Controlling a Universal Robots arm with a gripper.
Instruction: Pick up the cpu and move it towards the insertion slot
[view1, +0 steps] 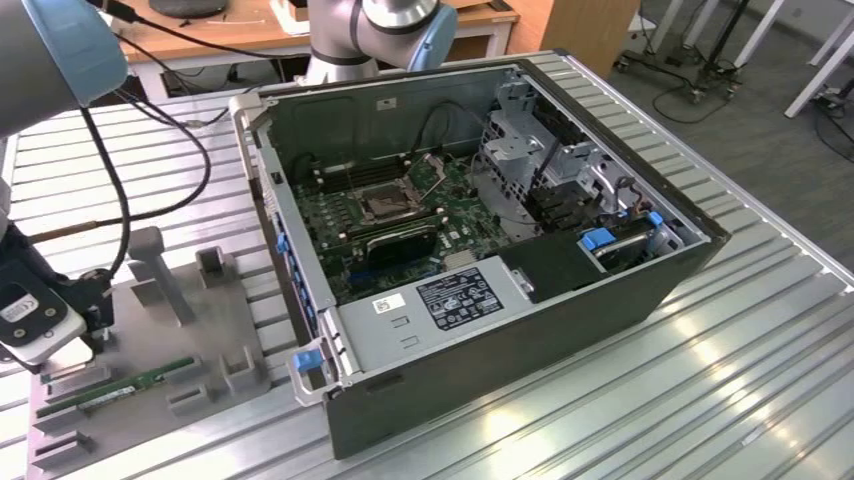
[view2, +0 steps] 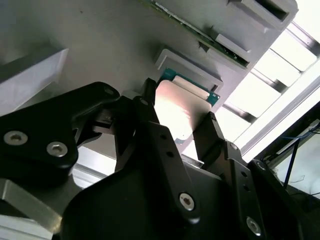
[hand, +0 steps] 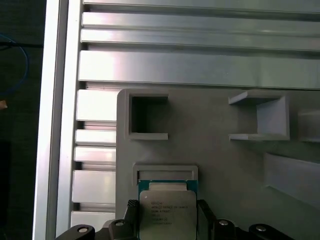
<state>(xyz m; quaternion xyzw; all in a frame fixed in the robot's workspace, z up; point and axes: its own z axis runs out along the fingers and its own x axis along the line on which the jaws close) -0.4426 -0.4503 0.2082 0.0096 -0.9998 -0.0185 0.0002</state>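
Note:
The cpu (hand: 167, 210) is a small square chip with a silvery face on a teal base. It sits at the shallow recess of the grey tray (hand: 220, 165), and its bright face (view2: 177, 107) also shows in the second wrist view. My gripper (hand: 167, 224) is over it, with one black finger (view2: 148, 102) against one edge and the other finger (view2: 212, 131) against the opposite edge, shut on it. In the exterior view the gripper (view1: 83, 335) is low at that view's left. The insertion slot (view1: 387, 205), a metal-framed square socket, lies on the green motherboard inside the open computer case.
The open computer case (view1: 534, 330) stands on the ribbed metal table (view1: 694, 400). A long green memory stick (view1: 123, 388) lies in the tray near its front. Grey upright tray posts (view1: 150, 270) rise beside the gripper. A black cable (view1: 114, 180) hangs from the arm.

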